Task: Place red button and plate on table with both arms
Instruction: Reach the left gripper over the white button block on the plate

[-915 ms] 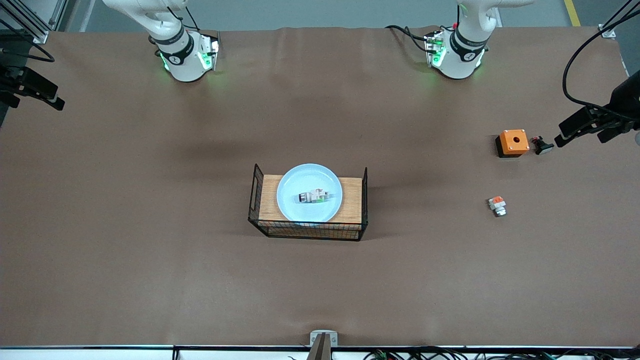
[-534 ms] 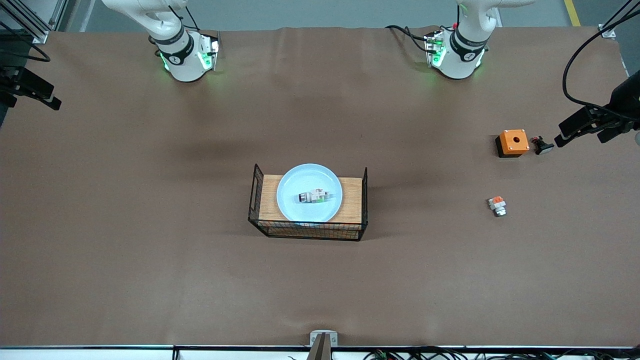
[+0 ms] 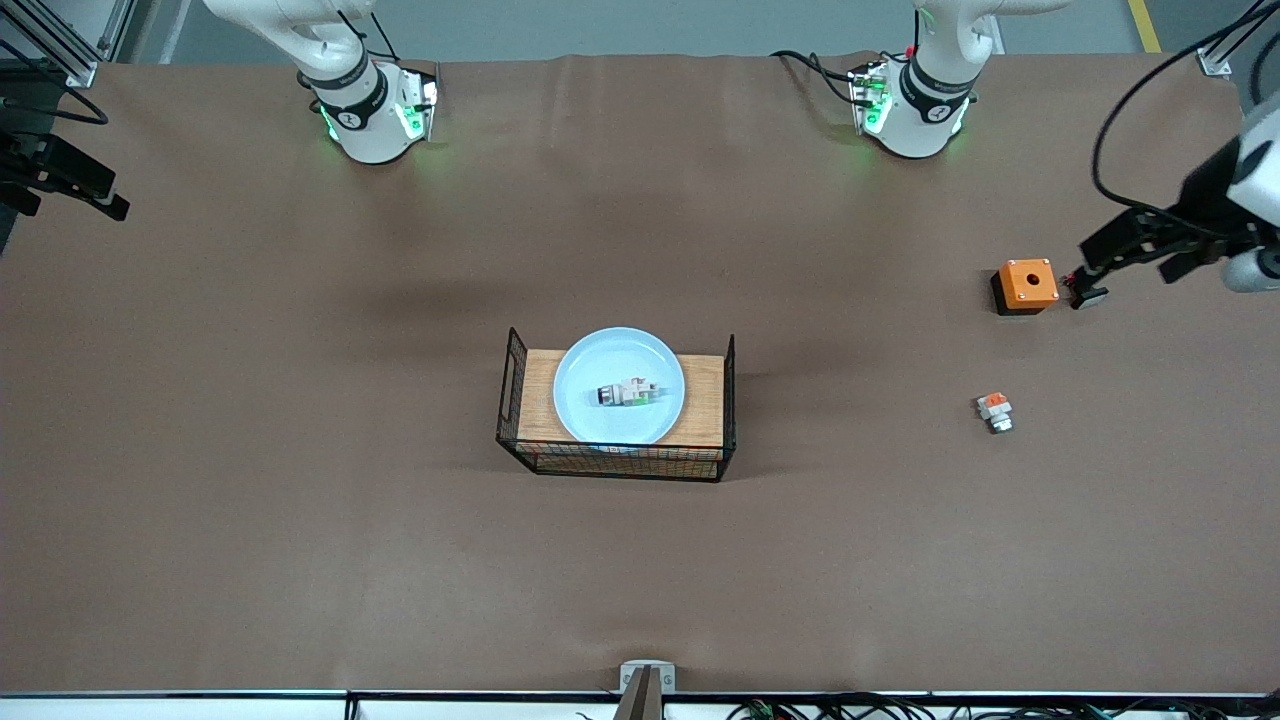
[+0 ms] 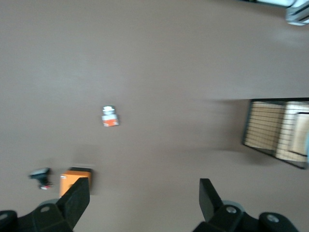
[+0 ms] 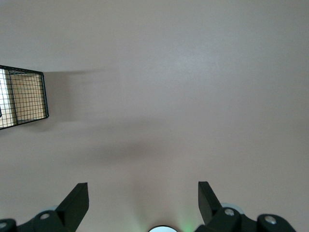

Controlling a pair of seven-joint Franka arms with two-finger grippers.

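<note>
Brown matting covers the whole surface (image 3: 300,520), and most of it lies bare. One black wire basket (image 3: 617,425) with a wooden floor stands at the middle. One pale-blue plate (image 3: 590,400) rests on that wooden floor, its rim reaching the floor's edges nearest to and farthest from the front camera. One red button (image 3: 627,393), white and silver with a green mark, lies on its side in the plate's middle.

Toward the left arm's end sit three small things: one orange box (image 3: 1026,285) with a hole, one small black part (image 3: 1084,292) just beside it, and one orange-topped part (image 3: 995,411) nearer the front camera, well apart from both.

Two arms rise from green-lit bases. The left gripper (image 4: 144,200) hangs with jaws released and empty over the mat beside the orange box. The right gripper (image 5: 143,203) hangs over bare mat at the right arm's end, jaws likewise spread and empty. Wide open mat lies between the basket and each gripper.
</note>
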